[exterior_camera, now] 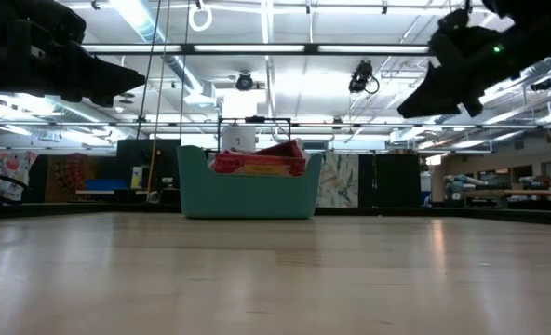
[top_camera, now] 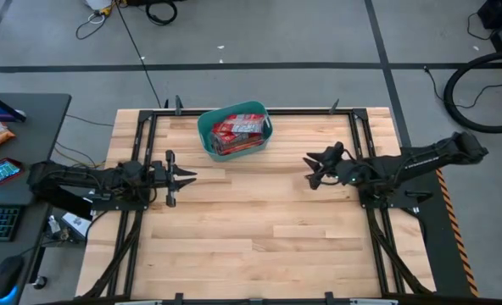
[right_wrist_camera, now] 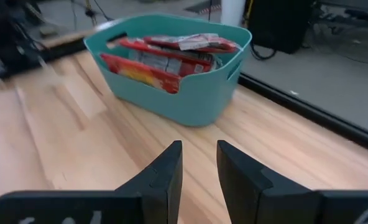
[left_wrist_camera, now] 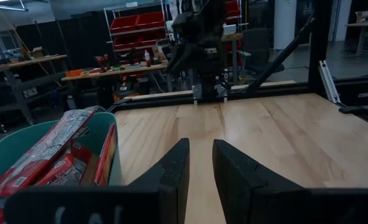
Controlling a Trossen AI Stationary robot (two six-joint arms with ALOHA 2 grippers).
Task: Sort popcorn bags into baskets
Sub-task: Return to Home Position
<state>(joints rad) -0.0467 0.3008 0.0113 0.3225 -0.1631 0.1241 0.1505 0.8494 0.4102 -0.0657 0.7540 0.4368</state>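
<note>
The teal basket (top_camera: 235, 129) stands on the far middle of the table, and several red popcorn bags (top_camera: 237, 131) lie packed inside it, some poking above the rim (exterior_camera: 257, 158). The right wrist view shows the basket (right_wrist_camera: 171, 81) with the bags (right_wrist_camera: 165, 56) in it. My left gripper (top_camera: 189, 175) hovers above the table's left side, fingers a little apart, holding nothing (left_wrist_camera: 200, 163). My right gripper (top_camera: 310, 168) hovers above the right side, tilted toward the basket, fingers a little apart and empty (right_wrist_camera: 199, 163).
Bare wooden tabletop (top_camera: 259, 229) spreads across the near and middle parts. A dark metal frame (top_camera: 141, 152) runs along the table's edges. A desk with a keyboard and a screen (top_camera: 1, 169) stands beyond the left edge.
</note>
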